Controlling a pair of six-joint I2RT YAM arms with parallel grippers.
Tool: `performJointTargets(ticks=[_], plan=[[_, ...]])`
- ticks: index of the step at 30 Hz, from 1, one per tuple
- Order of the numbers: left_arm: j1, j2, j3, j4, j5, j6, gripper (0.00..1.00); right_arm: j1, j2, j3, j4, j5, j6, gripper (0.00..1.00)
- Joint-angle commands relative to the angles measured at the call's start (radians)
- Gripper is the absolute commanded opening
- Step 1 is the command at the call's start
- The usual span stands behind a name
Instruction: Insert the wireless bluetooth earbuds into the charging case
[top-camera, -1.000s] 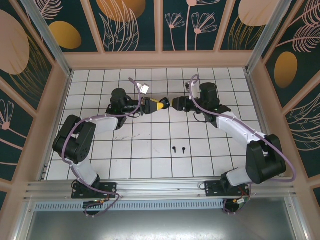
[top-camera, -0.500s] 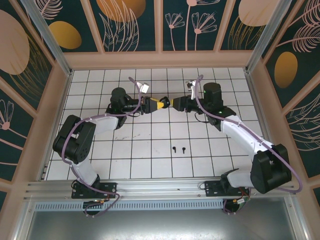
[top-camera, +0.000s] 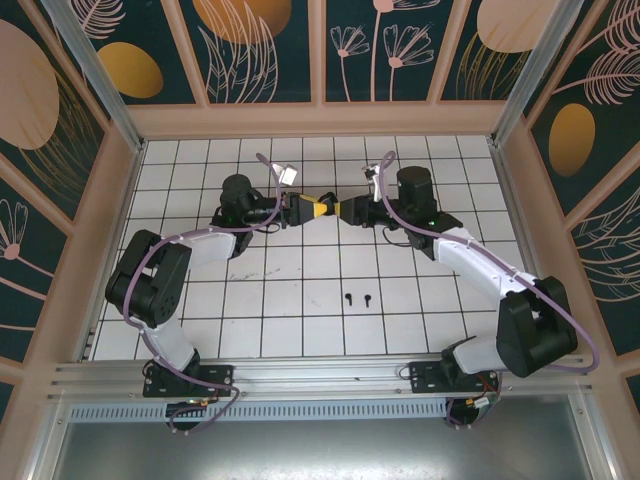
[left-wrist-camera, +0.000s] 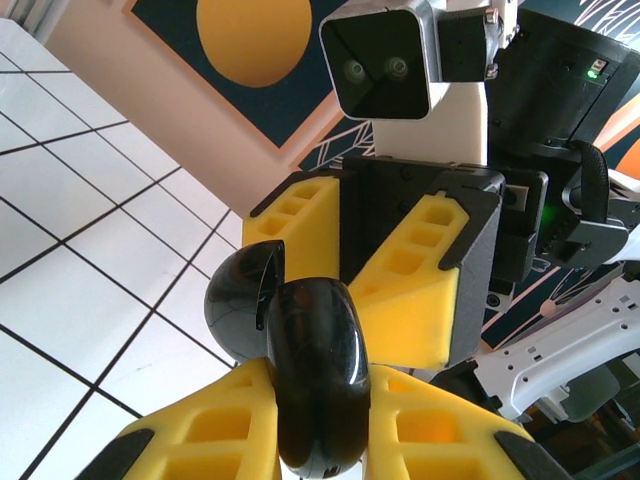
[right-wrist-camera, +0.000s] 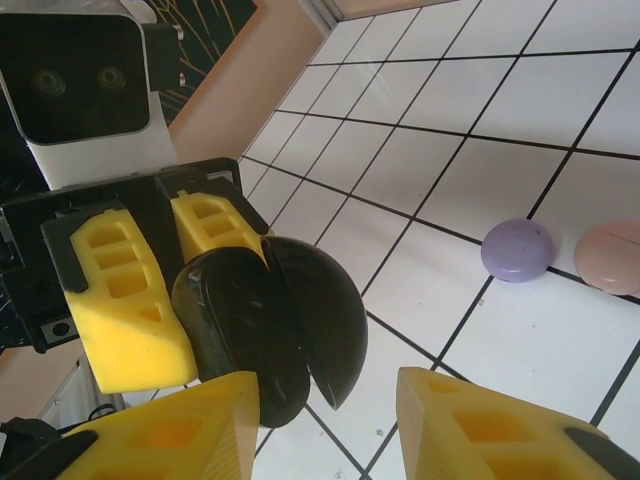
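Note:
My left gripper (left-wrist-camera: 315, 405) is shut on a glossy black round charging case (left-wrist-camera: 318, 345), held edge-on above the tiles with its lid (left-wrist-camera: 238, 300) hinged partly open. In the top view the left gripper (top-camera: 308, 209) and right gripper (top-camera: 343, 209) meet tip to tip at mid-table. My right gripper (right-wrist-camera: 330, 425) is open, its yellow fingers (right-wrist-camera: 175, 430) straddling the case (right-wrist-camera: 245, 330) and the open lid (right-wrist-camera: 325, 305); one finger is beside the base, the other stands apart from the lid. Two black earbuds (top-camera: 349, 299) (top-camera: 367, 298) lie on the tiles nearer the arm bases.
A lilac round case (right-wrist-camera: 516, 250) and a pink one (right-wrist-camera: 612, 257) lie shut on the white tiles past the right gripper. Dark patterned walls (top-camera: 320, 118) in peach frames enclose the tiled floor on three sides.
The right gripper has moved left up to the left gripper, and its fingers have narrowed around the black case. The left arm and the earbuds have stayed put.

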Motion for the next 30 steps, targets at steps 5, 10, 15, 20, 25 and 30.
performJointTargets(ticks=[5, 10, 15, 20, 25, 30], plan=[[-0.012, -0.034, 0.016, 0.038, 0.037, 0.014, 0.0, 0.006, 0.039, 0.028, 0.021, 0.026, -0.001, 0.36], [-0.014, -0.036, 0.02, 0.036, 0.039, 0.013, 0.0, 0.007, 0.046, 0.032, 0.026, 0.026, 0.003, 0.35], [-0.017, -0.033, 0.021, 0.035, 0.042, 0.014, 0.0, 0.006, 0.051, 0.044, 0.028, 0.018, 0.006, 0.32], [-0.02, -0.028, 0.02, 0.033, 0.042, 0.017, 0.0, 0.008, 0.054, 0.056, 0.039, -0.017, 0.014, 0.2], [-0.023, -0.027, 0.021, 0.035, 0.039, 0.019, 0.0, 0.008, 0.053, 0.059, 0.036, -0.043, 0.011, 0.08], [-0.024, -0.025, 0.024, 0.035, 0.036, 0.019, 0.0, 0.009, 0.046, 0.054, 0.028, -0.037, 0.008, 0.0]])
